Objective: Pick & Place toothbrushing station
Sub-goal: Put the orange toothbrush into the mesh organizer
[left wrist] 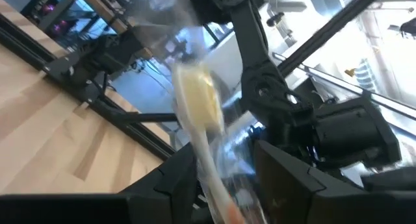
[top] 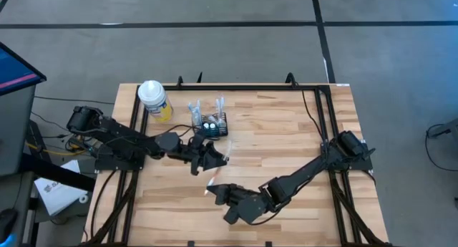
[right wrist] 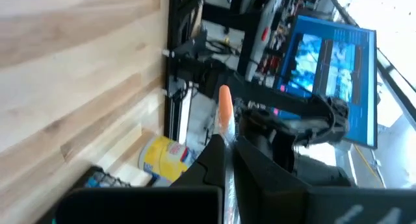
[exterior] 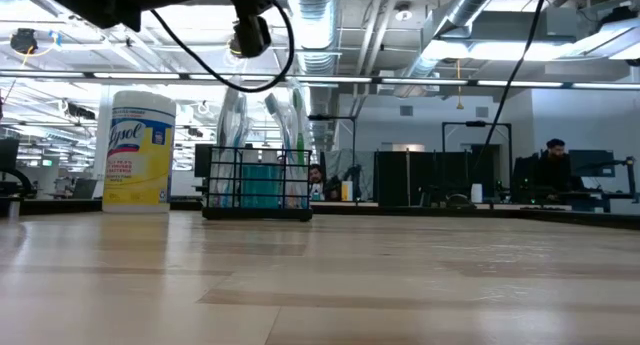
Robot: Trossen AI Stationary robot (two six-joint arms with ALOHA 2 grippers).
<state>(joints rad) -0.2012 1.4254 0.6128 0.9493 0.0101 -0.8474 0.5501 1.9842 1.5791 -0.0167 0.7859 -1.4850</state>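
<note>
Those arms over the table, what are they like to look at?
Both the left arm and right arm are dark, nearly black, built of chunky jointed segments. Each ends in a two-finger end effector, left and right. Black cables loop beside them.

You are seeing the toothbrush (left wrist: 198,120) between the left gripper's (left wrist: 224,178) fingers only as a blur in the left wrist view, its lower end running off the picture's edge. In the right wrist view the caddy (right wrist: 97,180) is being cut off at the edge. In the low view both grippers are staying out of sight; only dark arm parts (exterior: 150,0) are showing above.
</note>
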